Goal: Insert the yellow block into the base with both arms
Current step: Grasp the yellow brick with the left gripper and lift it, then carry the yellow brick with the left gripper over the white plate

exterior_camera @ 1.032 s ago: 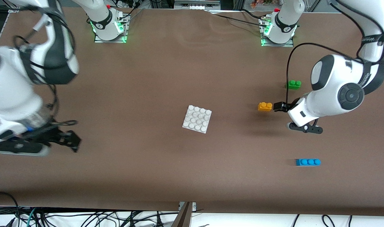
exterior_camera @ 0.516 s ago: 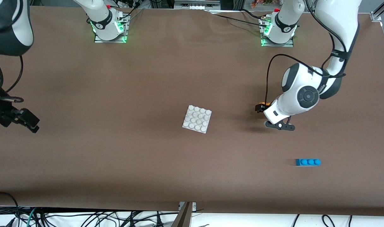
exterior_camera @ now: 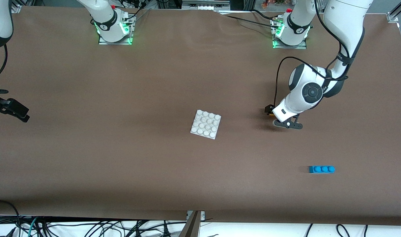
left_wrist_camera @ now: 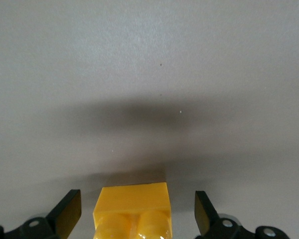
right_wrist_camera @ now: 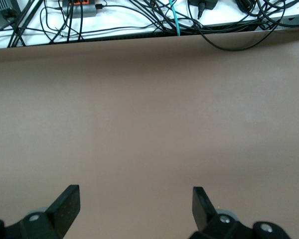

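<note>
Within the last second the left tool (left_wrist_camera: 134,214) has slid over the yellow block (left_wrist_camera: 133,209), which now sits on the desk (exterior_camera: 154,164) between its wide-open fingers, not yet gripped, toward the left arm's end from the base (exterior_camera: 205,124); a grasp looks imminent. The right tool (right_wrist_camera: 132,211), open and empty, has drawn away and waits. The block is glossy, studded plastic; the base is a white studded square.

Brown table (exterior_camera: 121,164) carries white base (exterior_camera: 205,124) mid-table, yellow block (left_wrist_camera: 133,211), blue brick (exterior_camera: 321,169) nearer camera.
</note>
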Motion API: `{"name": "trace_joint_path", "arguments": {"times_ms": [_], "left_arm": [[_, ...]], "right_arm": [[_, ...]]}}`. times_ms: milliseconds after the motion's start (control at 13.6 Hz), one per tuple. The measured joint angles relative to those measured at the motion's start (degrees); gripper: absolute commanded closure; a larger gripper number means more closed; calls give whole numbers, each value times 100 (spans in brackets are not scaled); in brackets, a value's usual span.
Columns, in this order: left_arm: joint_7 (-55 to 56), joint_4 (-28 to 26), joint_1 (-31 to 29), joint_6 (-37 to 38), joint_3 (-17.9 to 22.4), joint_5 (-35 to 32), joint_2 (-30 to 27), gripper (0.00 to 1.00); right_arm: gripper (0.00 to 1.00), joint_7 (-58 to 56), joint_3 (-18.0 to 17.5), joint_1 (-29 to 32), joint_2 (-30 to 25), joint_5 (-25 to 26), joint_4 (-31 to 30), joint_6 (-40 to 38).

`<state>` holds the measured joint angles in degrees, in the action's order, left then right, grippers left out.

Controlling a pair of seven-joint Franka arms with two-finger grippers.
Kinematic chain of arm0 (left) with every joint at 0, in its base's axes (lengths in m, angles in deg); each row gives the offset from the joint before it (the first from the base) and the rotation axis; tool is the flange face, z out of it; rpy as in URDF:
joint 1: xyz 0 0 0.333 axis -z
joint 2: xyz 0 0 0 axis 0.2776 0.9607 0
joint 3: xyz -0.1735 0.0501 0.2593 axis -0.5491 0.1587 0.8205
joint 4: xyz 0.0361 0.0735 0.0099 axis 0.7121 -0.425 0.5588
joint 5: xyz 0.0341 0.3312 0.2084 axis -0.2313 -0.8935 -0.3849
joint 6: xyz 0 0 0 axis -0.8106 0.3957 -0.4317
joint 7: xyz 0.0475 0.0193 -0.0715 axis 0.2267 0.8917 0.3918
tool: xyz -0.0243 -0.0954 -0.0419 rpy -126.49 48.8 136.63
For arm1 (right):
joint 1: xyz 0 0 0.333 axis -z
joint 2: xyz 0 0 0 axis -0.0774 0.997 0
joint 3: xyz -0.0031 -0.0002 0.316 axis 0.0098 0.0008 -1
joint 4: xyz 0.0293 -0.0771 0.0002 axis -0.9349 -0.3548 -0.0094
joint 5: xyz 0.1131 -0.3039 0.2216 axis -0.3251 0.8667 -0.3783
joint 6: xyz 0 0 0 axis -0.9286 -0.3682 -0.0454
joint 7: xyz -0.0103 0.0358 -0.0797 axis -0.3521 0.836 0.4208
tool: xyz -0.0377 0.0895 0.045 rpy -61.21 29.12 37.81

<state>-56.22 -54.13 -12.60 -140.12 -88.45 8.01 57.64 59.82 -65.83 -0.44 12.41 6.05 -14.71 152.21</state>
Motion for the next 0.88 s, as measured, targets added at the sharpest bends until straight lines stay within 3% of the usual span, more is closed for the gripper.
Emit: {"name": "trace_joint_path", "arguments": {"times_ms": [369,442,516,590,663,885], "left_arm": [[0,-114,0,0,14,-1,-1,0],[0,-137,-1,0,19,-1,1,8],[0,-149,-2,0,22,-1,6,22],[0,-157,-3,0,23,-1,14,43],[0,-162,-4,0,24,-17,21,57],[8,-163,-3,0,18,-328,25,66]], "right_arm": [[0,-237,-25,0,-48,0,-59,-115],[0,-338,-26,0,-48,0,-60,-132],[0,-386,-26,0,-49,0,-60,-167],[0,-399,-26,0,-50,0,-60,-203],[0,-400,-26,0,-50,0,-60,-222],[0,-400,-29,0,-50,0,-60,-249]]}}
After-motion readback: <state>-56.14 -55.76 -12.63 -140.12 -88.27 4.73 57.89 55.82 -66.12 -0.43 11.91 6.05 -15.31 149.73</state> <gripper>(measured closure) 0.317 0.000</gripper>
